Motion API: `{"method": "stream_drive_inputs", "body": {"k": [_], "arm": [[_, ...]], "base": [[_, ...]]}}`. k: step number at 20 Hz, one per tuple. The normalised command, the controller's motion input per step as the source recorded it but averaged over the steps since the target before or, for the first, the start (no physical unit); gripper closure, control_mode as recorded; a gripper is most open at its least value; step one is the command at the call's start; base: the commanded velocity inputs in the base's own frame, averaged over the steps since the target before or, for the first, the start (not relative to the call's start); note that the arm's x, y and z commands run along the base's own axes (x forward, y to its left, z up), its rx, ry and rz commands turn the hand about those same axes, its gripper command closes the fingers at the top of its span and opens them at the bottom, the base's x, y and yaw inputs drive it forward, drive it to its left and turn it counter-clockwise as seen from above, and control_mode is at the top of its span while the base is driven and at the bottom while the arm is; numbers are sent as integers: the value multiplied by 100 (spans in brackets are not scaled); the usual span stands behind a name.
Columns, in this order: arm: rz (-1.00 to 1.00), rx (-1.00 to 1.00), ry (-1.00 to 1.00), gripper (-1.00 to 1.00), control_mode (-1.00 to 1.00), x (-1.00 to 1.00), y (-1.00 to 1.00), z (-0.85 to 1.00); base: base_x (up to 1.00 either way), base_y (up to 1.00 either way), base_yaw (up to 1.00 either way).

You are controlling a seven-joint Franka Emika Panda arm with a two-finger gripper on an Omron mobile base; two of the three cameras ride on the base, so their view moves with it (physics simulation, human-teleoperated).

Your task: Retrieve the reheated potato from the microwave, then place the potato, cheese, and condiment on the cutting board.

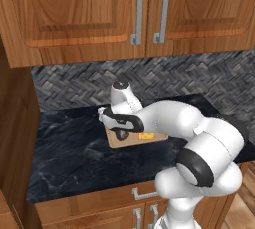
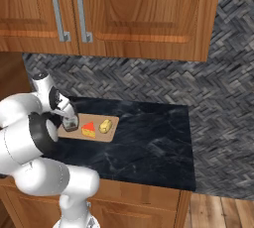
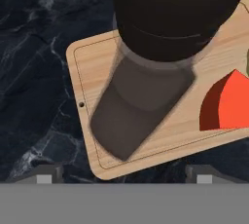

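Note:
The light tan cutting board [image 2: 94, 119] lies on the black counter, and the hand view looks down on its corner [image 3: 87, 72]. On it the yellowish potato [image 2: 104, 126] sits at the right and the orange-red cheese wedge [image 2: 89, 130] [image 3: 226, 103] in the middle. The dark brown condiment bottle [image 2: 71, 122] [image 3: 170, 18] stands at the left end. My gripper [image 2: 66, 115] [image 3: 124, 177] hangs over the bottle, open, its fingertips wide apart and not touching it. The left base view has the gripper [image 1: 119, 132] at the board [image 1: 130, 143], beside the cheese [image 1: 146, 136]. The microwave is out of view.
The black marble counter [image 2: 149, 142] stretches to the right of the board. A herringbone tile backsplash [image 2: 149, 85] rises behind it, with wooden wall cabinets [image 2: 124, 9] overhead. A tall wooden panel [image 1: 15, 138] bounds the counter's left end.

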Motion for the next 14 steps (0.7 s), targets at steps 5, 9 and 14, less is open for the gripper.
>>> {"method": "stream_drive_inputs", "body": {"k": [5,9,14], "arm": [[0,0,0,-100,-100,-29,1,31],[0,0,0,-100,-100,-47,-7,37],[6,1,3,-100,-100,-49,-27,30]], "base": [[0,0,0],[0,0,0],[0,0,0]]}}
